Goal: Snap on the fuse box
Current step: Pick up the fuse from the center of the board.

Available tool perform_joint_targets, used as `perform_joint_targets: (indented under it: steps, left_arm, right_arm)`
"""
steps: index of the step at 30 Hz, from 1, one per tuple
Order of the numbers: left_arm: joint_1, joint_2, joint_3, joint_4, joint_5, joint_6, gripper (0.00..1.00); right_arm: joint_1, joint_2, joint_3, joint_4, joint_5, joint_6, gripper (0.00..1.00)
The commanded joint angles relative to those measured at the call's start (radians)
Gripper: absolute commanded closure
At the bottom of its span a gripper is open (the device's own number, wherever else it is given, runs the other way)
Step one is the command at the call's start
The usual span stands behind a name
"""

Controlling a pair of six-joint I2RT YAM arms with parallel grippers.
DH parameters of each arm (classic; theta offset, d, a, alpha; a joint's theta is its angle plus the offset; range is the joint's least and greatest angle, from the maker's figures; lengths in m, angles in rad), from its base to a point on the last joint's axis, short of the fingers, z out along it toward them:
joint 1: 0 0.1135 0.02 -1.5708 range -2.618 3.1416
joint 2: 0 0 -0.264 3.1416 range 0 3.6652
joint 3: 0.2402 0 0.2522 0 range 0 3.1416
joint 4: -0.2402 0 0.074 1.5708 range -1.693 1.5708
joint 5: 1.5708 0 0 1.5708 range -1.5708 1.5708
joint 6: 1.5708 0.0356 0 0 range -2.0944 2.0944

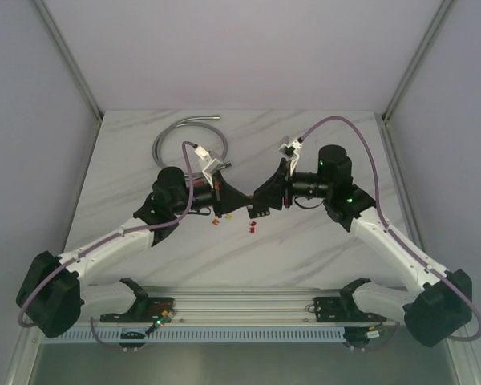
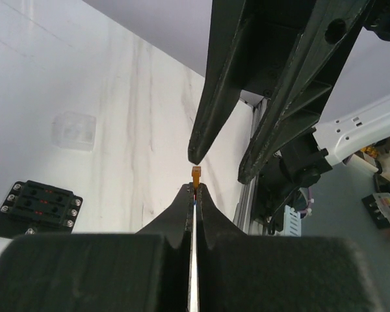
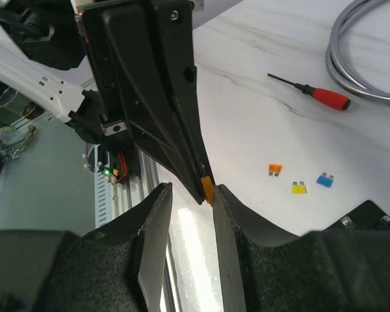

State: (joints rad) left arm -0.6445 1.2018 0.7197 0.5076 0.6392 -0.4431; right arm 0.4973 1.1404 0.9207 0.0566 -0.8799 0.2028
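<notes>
The black fuse box (image 2: 36,208) lies flat on the marble table, off to the left in the left wrist view; only a corner of it (image 3: 372,218) shows in the right wrist view. My left gripper (image 2: 195,190) is shut on a small orange fuse (image 2: 195,173) that sticks out past its tips. My right gripper (image 3: 190,194) is open and faces it tip to tip. The orange fuse (image 3: 208,188) and the left fingertips sit just outside the right jaws. The fuse touches the right-hand finger (image 3: 224,208). Both grippers meet above the table's middle (image 1: 248,200).
A clear square cover (image 2: 73,130) lies beyond the fuse box. Loose orange (image 3: 275,169), yellow (image 3: 299,188) and blue (image 3: 324,180) fuses lie on the table, with a red-handled screwdriver (image 3: 315,95) and a grey coiled cable (image 1: 184,136) farther back. The aluminium rail (image 1: 248,305) runs along the near edge.
</notes>
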Motion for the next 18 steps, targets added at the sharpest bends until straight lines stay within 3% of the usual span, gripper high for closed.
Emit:
perform_joint_targets:
  steps: [1,18]
  left_arm:
    - [0.003,-0.017,0.024,0.032,0.071,0.007,1.00]
    - [0.002,-0.028,0.012,0.118,0.152,-0.047,1.00]
  right_arm:
    - [-0.005,-0.030,0.030,-0.004,-0.077,-0.037,0.63]
    - [-0.018,-0.019,0.030,0.006,-0.101,-0.030,0.69]
